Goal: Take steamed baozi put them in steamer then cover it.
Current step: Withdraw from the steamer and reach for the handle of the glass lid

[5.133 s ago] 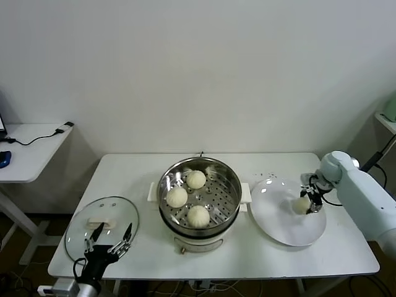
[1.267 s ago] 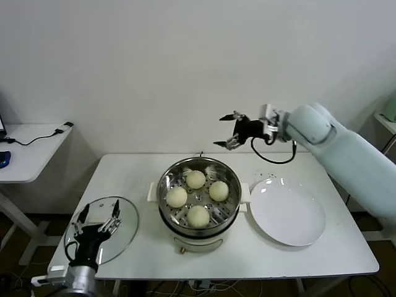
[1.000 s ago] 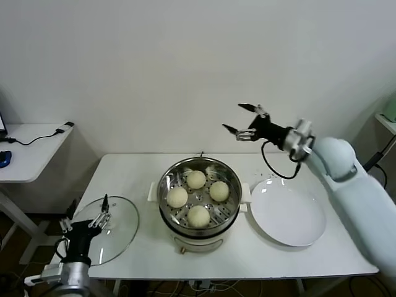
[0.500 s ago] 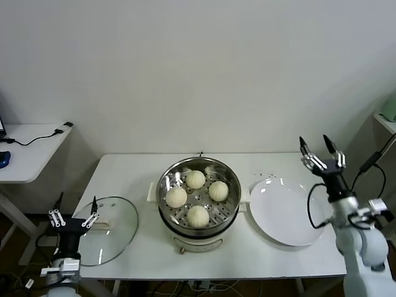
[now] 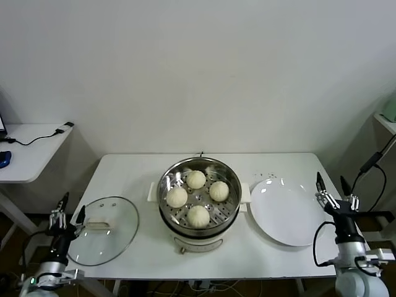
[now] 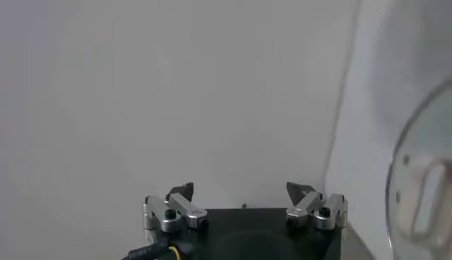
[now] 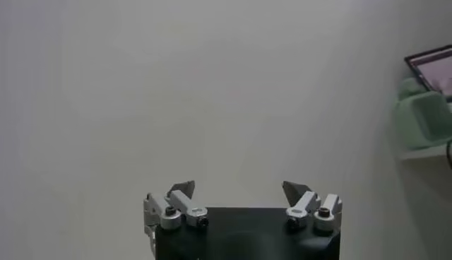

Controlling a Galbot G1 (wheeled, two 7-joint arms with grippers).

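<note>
Four cream-white baozi (image 5: 198, 195) sit on the perforated tray inside the shiny steel steamer (image 5: 230, 203) at the table's middle. The glass cover (image 5: 120, 238) with its white handle lies flat on the table at the front left; its rim also shows in the left wrist view (image 6: 406, 162). My left gripper (image 5: 67, 208) is open and empty, pointing up off the table's left front corner beside the cover. My right gripper (image 5: 333, 184) is open and empty, pointing up past the table's right edge. Both wrist views show open jaws, the left (image 6: 242, 189) and the right (image 7: 240, 186), against the wall.
An empty white plate (image 5: 288, 212) lies right of the steamer. A white side table (image 5: 31, 148) with a cable stands at the far left. A shelf with a green object (image 5: 390, 108) is at the far right.
The fourth baozi went from the plate into the steamer. My right arm swung from over the plate up to the right side. My left gripper drew back off the cover to the left.
</note>
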